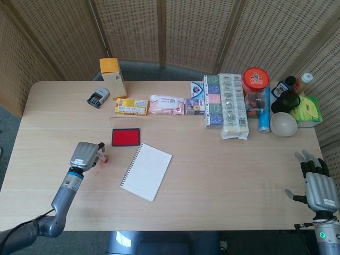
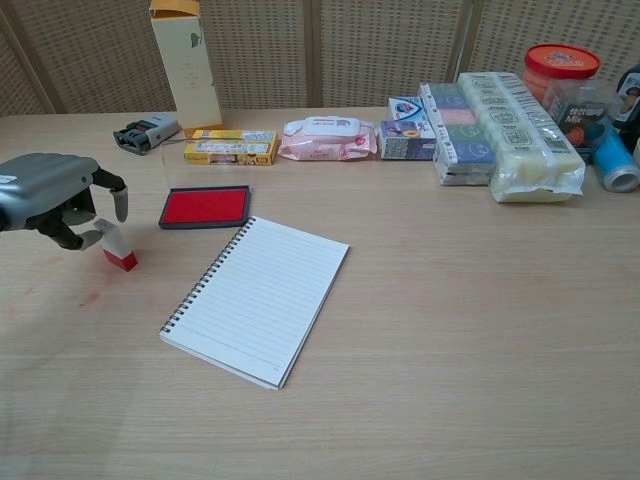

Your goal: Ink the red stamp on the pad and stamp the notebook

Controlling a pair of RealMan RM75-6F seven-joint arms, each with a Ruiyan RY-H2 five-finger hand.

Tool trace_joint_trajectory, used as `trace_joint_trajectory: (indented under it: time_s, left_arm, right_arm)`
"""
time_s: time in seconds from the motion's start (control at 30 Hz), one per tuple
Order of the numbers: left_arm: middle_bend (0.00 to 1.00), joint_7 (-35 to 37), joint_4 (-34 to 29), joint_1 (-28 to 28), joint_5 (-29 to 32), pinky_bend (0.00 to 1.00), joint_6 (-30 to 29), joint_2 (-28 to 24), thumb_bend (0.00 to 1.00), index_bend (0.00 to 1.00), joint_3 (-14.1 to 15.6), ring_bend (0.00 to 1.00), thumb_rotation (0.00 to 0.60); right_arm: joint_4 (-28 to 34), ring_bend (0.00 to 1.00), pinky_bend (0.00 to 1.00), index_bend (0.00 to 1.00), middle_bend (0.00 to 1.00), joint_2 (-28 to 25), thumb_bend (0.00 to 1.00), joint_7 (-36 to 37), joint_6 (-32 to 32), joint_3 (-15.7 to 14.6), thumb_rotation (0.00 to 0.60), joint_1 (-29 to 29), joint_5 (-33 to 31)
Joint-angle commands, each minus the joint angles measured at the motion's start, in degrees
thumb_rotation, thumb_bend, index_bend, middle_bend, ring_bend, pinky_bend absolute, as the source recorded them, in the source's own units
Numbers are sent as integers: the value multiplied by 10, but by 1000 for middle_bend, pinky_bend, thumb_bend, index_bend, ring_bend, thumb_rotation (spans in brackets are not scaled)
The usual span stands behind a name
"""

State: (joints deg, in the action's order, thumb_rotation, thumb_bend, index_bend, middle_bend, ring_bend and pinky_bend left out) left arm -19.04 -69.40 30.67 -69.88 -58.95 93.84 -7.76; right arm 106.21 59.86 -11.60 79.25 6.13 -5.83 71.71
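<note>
Bright, even light; soft faint shadows; sharp focus throughout.

wood table [image 2: 450, 330], notebook [image 2: 258, 297], ink pad [image 2: 205, 207], red stamp [image 2: 118, 248]

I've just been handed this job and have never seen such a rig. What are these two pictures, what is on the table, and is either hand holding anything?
Both pictures come from the robot's own cameras: the head view looks down on the table, the chest view looks across it. The robot has two arms ending in hands with fingers. Its left hand reaches around the red stamp, which stands on the table; I cannot tell whether the fingers grip it yet. Its right hand waits at the table's near right edge, fingers spread, holding nothing. Beside the stamp lie the red ink pad and the open, blank notebook. Boxes, packets and a bowl line the far side.
</note>
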Motion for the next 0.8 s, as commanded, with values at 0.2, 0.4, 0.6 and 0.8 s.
trace_joint_trajectory:
  time_s: [0.2, 0.4, 0.6, 0.8]
  left_arm:
    - [1000, -1, 7, 0, 5, 1000, 1, 1, 379, 462, 3, 1000, 600]
    - [1000, 2, 10, 1, 4, 1000, 2, 3, 390, 491, 4, 1000, 600]
    - [1000, 4, 11, 3, 2, 1000, 3, 6, 397, 560, 7, 1000, 600]
    - [1000, -1, 8, 2, 0, 1000, -5, 5, 408, 617, 7, 1000, 600]
  right_arm:
    - [1, 0, 0, 0, 0, -1, 67, 0, -4, -1, 600, -2, -2]
    - [2, 0, 0, 0, 0, -2, 66, 3, -4, -1, 600, -2, -4]
    - [3, 0, 0, 0, 0, -3, 67, 5, -5, -1, 600, -2, -5]
    - [6, 0, 0, 0, 0, -5, 68, 7, -5, -2, 600, -2, -5]
